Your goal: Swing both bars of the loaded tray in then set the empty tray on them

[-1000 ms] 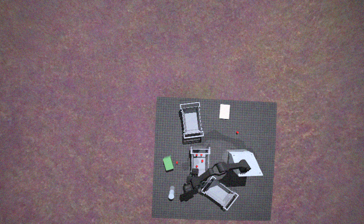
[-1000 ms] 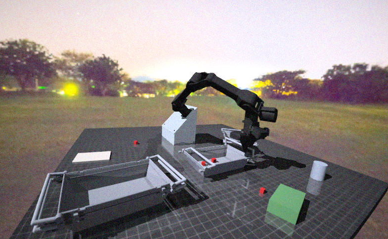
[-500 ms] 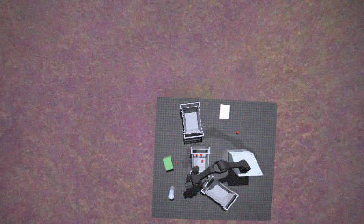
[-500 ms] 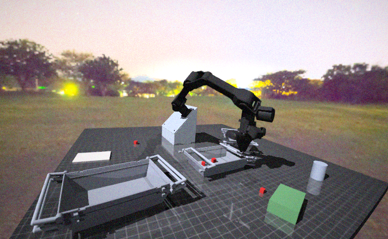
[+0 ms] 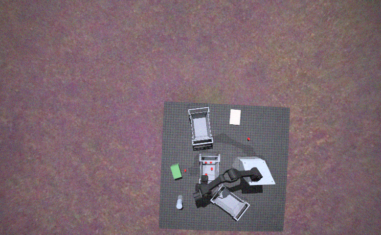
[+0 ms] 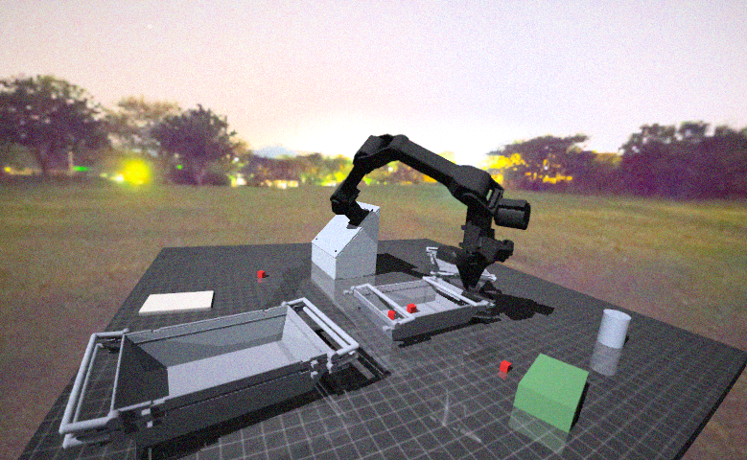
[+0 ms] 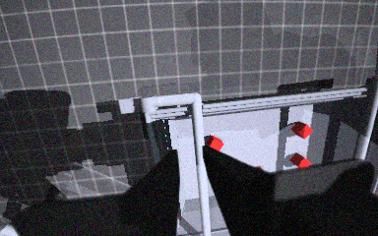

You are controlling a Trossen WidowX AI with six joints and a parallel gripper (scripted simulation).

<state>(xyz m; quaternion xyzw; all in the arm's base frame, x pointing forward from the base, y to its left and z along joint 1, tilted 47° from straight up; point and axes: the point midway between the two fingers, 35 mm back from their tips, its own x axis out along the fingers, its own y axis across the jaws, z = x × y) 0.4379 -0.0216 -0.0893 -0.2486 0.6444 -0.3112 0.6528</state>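
Note:
The loaded tray point(image 5: 210, 172) point(image 6: 439, 323) point(image 7: 240, 120) stands on the table with red blocks point(image 5: 211, 168) point(image 6: 411, 308) point(image 7: 301, 130) inside. Its far bar point(image 5: 210, 160) point(image 6: 388, 301) point(image 7: 371, 118) lies in across the top. Its other bar point(image 7: 198, 118) reaches inward over the tray, past the end wall. My gripper point(image 6: 471, 287) point(image 7: 190, 153) points down at that bar, fingers slightly apart, with the bar passing between the fingertips; whether they touch it is unclear. An empty tray point(image 5: 200, 126) point(image 6: 240, 364) stands apart, its bars out over its ends.
Another empty tray point(image 5: 230, 203) stands turned at an angle beside the loaded one. A green block point(image 5: 176, 171) point(image 6: 553, 390), a pale cylinder point(image 5: 179, 203) point(image 6: 615, 329), a white slab point(image 5: 235, 117) point(image 6: 177, 302) and a sloped white box point(image 5: 266, 171) point(image 6: 357, 253) stand around.

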